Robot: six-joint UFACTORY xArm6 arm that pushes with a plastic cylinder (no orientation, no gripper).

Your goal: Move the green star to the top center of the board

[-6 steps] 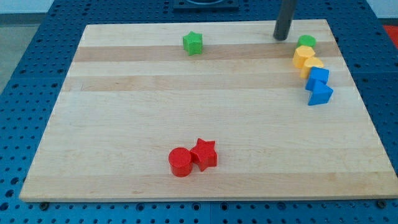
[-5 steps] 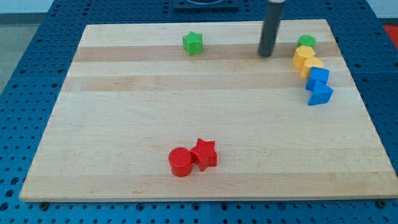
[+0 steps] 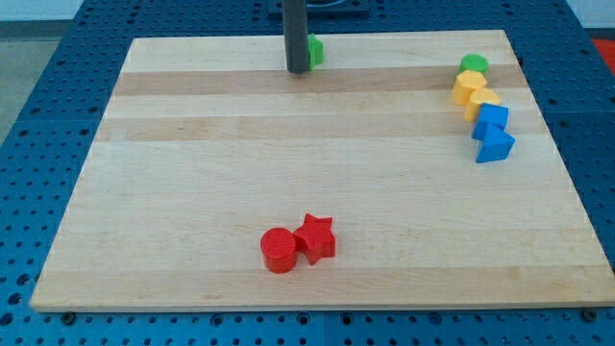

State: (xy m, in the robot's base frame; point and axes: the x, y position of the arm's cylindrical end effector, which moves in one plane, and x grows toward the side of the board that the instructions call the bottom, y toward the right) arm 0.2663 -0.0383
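The green star [image 3: 314, 50] sits near the top middle of the wooden board [image 3: 192, 192], mostly hidden behind my rod. My tip [image 3: 297, 70] rests on the board just left of and slightly below the star, touching or nearly touching it.
At the view's right edge a green cylinder [image 3: 473, 64], two yellow blocks [image 3: 470, 86] [image 3: 484, 100], a blue block [image 3: 493, 117] and a blue triangle [image 3: 495, 144] stand in a tight line. A red cylinder [image 3: 279, 250] and a red star [image 3: 315, 237] touch near the bottom middle.
My tip has swept left from the top right to the green star. The star has shifted a little right and up from its earlier spot.
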